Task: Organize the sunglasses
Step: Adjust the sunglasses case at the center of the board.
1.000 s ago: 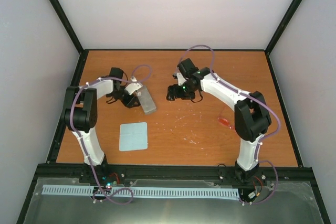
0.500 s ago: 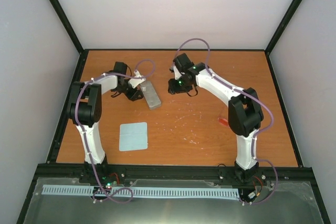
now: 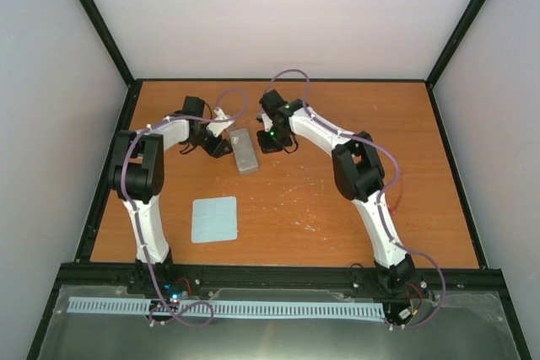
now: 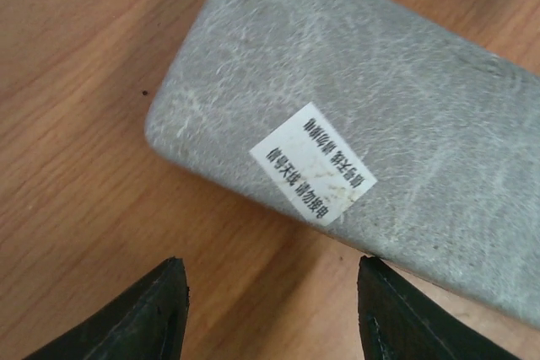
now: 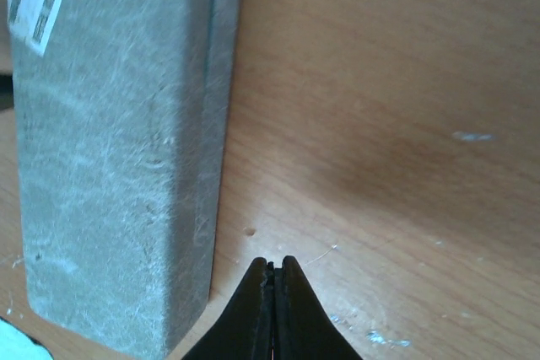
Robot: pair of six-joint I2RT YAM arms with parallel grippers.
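Observation:
The closed grey case (image 3: pixel 245 150) lies flat on the table between my two grippers. In the left wrist view its labelled face (image 4: pixel 363 115) fills the upper right. My left gripper (image 3: pixel 221 147) sits just left of the case, open, with bare wood between its fingers (image 4: pixel 272 288). My right gripper (image 3: pixel 269 142) is just right of the case, shut with nothing in it (image 5: pixel 274 269). Its tip hovers beside the case's long edge (image 5: pixel 110 149). The sunglasses show only partly, beside my right arm in the top view.
A pale blue square cloth (image 3: pixel 214 219) lies on the wooden table (image 3: pixel 405 124) in front of the left arm. Black frame posts and white walls close in the table on three sides. My right arm's elbow (image 3: pixel 358 173) stands over the table's right-middle.
My right gripper has closed and swung left to the case's right side. The left gripper and the case have shifted slightly up and right. The red sunglasses seen earlier are now partly hidden by my right arm.

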